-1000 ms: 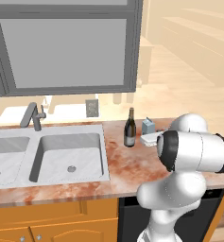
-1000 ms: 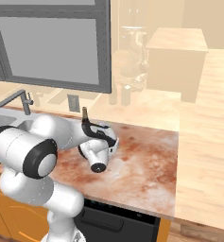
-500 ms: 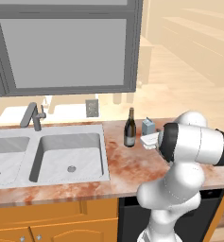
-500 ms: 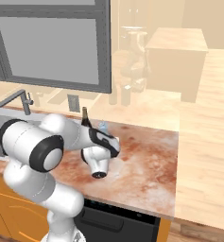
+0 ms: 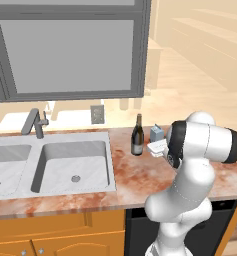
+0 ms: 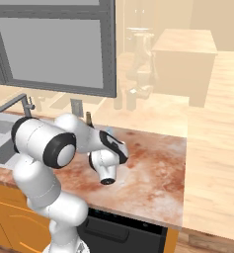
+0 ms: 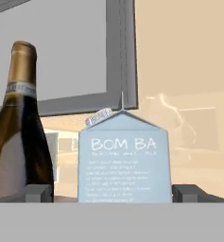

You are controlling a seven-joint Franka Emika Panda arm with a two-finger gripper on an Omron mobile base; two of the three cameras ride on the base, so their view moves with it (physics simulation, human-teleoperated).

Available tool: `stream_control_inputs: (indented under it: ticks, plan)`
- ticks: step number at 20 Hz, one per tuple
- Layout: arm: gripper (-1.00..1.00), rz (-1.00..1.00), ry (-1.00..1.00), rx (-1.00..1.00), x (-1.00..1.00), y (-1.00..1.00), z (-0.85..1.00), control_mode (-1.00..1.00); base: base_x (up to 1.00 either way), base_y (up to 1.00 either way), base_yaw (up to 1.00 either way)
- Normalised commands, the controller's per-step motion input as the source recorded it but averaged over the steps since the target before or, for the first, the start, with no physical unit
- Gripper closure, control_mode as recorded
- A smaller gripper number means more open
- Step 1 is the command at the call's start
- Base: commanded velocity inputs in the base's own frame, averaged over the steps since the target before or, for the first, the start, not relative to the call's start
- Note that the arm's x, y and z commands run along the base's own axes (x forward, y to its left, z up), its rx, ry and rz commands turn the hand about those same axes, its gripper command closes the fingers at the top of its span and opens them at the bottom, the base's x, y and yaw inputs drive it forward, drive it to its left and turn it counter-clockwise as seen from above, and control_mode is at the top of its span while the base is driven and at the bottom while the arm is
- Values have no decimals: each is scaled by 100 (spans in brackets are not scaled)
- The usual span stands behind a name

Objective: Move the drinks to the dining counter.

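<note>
Standing along the wall under the grey-framed wall cabinet, the marble-topped desk [image 5: 140,177] carries a pale stone-like double sink [image 5: 45,162] on its left part and the drinks on its right part, near the back edge. The white arm [image 5: 190,170] is bent low over the desk, its hand turned toward the drinks. The wine bottle [image 5: 137,136] stands upright just right of the sink, and the pale blue carton [image 5: 156,133] stands upright just beside it, farther from the sink; in the hand view the carton [image 7: 124,158] is seen square ahead with the wine bottle [image 7: 20,127] close on one side. No beer bottle can be made out, and the dining counter is not recognised here.

The gripper [image 7: 112,193] is spread fully wide and nothing is held; its two fingertips [image 7: 38,193] stand to either side of the carton's base, so the carton is judged to be the thing being reached for.

To do the grasp well, the hand should be advanced straight until the carton sits deep between the jaws, and kept centred, since little room is left beside the bottle and a sideways drift could tip it. The flat side walls should be squeezed gently, low on the body, below the gabled top. The lift should then be made straight up before any swing away.
</note>
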Motion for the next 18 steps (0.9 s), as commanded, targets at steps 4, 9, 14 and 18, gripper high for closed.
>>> stream_control_inputs:
  ticks: [4,9,14,18]
  plan:
    - [-100,5,0,0,11,-20,0,-100,0,0,0]
    - [-100,5,0,0,20,-15,0,-100,0,0,0]
    - [-100,6,0,0,32,-2,0,-100,0,0,0]
    - [-100,7,3,-3,25,0,-6,-100,0,0,0]
